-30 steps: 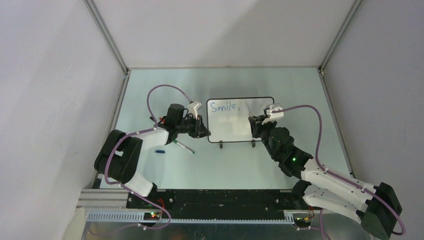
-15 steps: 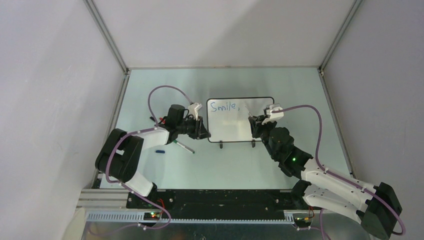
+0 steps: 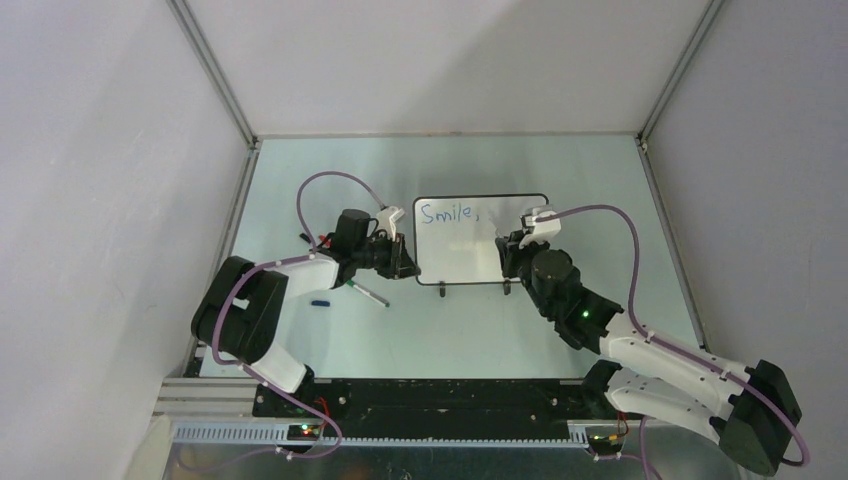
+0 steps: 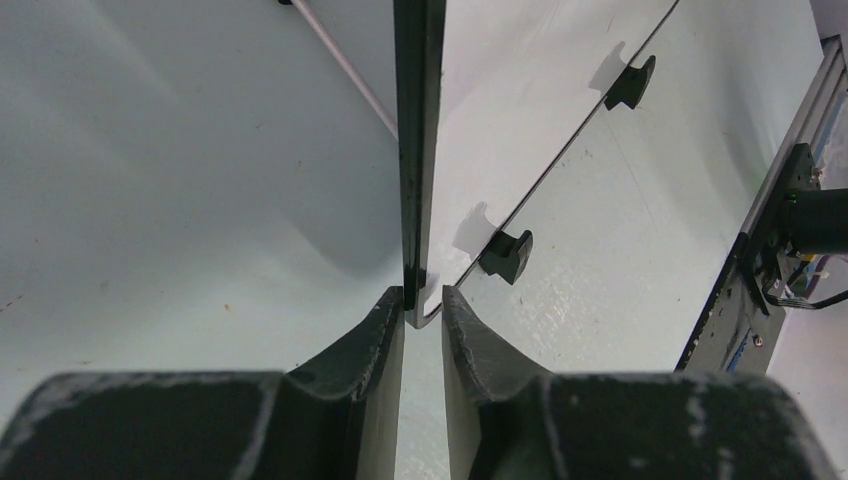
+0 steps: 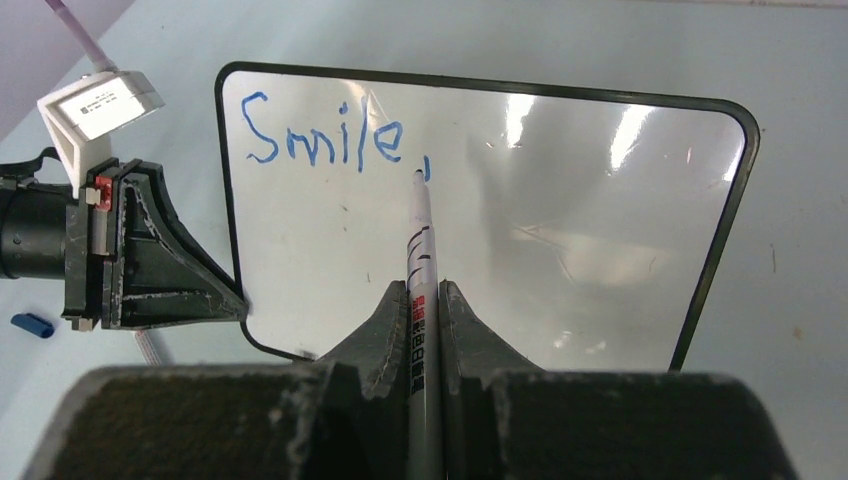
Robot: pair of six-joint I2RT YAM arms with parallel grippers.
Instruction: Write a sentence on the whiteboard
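The whiteboard (image 3: 470, 255) stands propped on the table, its face (image 5: 560, 230) glossy white in a thin black frame. The sentence (image 3: 448, 213) reads "Smile," in blue along the top left (image 5: 320, 140). My right gripper (image 5: 424, 285) is shut on a silver marker (image 5: 418, 240), whose tip hovers near the comma. From above, that gripper (image 3: 512, 250) sits over the board's right half. My left gripper (image 4: 422, 292) pinches the board's left edge (image 4: 418, 150) near its lower corner, and is seen from above (image 3: 405, 262) at the board's left side.
A second pen (image 3: 370, 293) and a small blue cap (image 3: 320, 301) lie on the table by the left arm. The board's two black feet (image 4: 507, 255) rest on the table. Enclosure walls stand at the back and both sides.
My right wrist has shifted slightly left over the board with the marker. The left gripper stays at the board's edge, and the text is unchanged.
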